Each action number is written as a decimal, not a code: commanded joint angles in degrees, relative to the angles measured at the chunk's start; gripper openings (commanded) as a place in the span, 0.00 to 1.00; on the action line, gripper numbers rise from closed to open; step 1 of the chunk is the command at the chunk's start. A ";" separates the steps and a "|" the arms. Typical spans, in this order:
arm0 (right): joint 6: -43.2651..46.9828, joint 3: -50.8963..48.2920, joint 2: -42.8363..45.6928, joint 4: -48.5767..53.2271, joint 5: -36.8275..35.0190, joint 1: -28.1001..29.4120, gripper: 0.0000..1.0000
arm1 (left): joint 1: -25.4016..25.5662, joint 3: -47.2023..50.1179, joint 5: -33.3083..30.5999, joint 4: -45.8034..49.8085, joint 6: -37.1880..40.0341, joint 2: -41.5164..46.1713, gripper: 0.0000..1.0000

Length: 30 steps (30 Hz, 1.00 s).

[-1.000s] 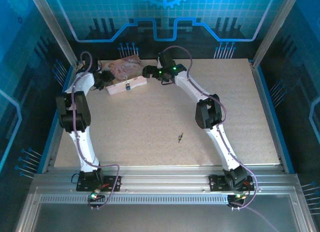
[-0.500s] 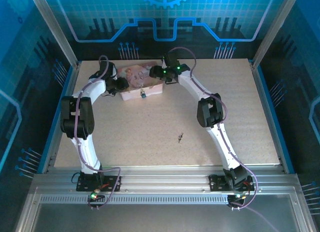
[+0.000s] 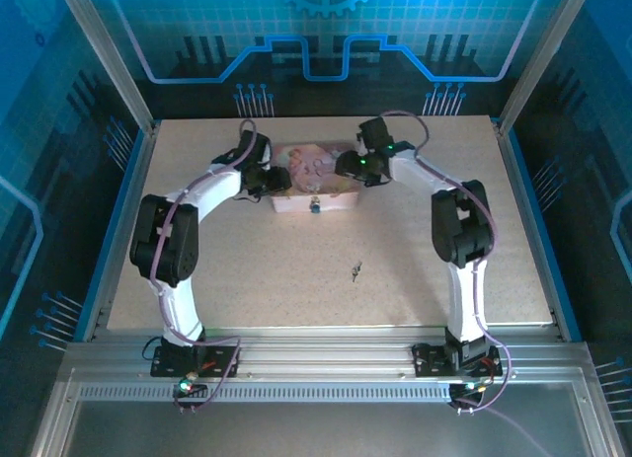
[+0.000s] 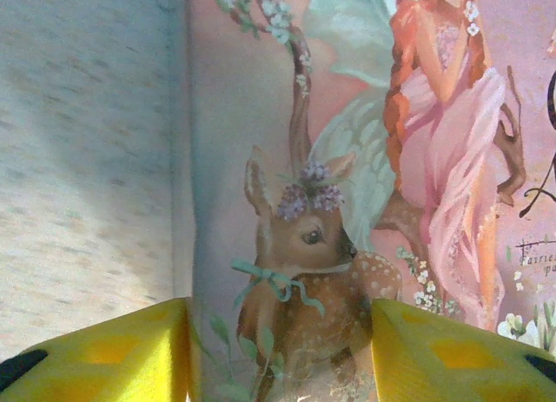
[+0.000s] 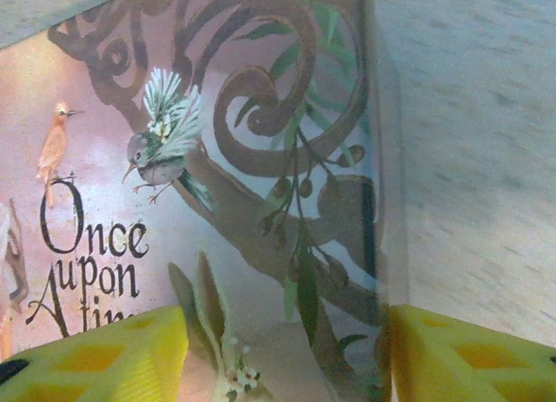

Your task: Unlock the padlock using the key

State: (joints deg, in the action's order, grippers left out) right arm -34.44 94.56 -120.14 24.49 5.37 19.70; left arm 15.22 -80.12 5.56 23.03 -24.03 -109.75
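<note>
Box (image 3: pixel 311 162) and both arms shifted right. Left claw (image 4: pixel 280 354) and right claw (image 5: pixel 288 354) spread wide, astride box ends. Padlock (image 3: pixel 314 205) on box front. Key (image 3: pixel 355 270) on table (image 3: pixel 247 269), well apart; likely light, stiff, slippery. Pinch its head.

Left fingers (image 4: pixel 95 354) and right fingers (image 5: pixel 469 354) stand parted wide.

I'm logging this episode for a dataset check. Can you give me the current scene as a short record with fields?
padlock: small dark lock on the front wall of the pink box
key: loose on the table, nearer the arm bases than the box, apart from both grippers
pink box: far middle of the table, illustrated lid up
left gripper: at the box's left end, fingers spread
right gripper: at the box's right end, fingers spread
task state: key not yet picked up
</note>
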 commanded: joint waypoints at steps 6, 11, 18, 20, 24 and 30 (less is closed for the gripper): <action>3.09 -10.57 9.07 -1.25 2.54 -3.41 0.65 | 9.34 2.88 -2.49 4.76 -5.53 -2.24 0.58; 4.70 -8.37 11.84 3.40 1.86 -3.73 0.74 | 9.53 2.19 -6.22 6.70 -5.40 -1.07 0.66; 4.11 -6.49 17.66 9.88 2.80 -5.04 0.85 | 9.44 2.19 -12.61 11.23 -1.27 5.95 0.78; 3.30 -8.02 20.28 10.75 3.19 -5.29 0.86 | 9.46 3.89 -13.91 11.93 -0.07 8.73 0.79; 1.53 -14.79 27.36 12.80 2.10 -4.76 0.85 | 9.44 9.36 -15.61 12.40 0.83 15.24 0.80; -1.97 -28.00 39.71 16.63 -1.89 -1.78 0.79 | 9.47 15.68 -15.56 11.40 2.01 22.25 0.82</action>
State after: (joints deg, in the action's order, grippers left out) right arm -33.58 71.24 -84.62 36.10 5.13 16.05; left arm 24.45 -66.30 -8.82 32.91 -23.81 -90.13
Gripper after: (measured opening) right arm 0.798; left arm 0.822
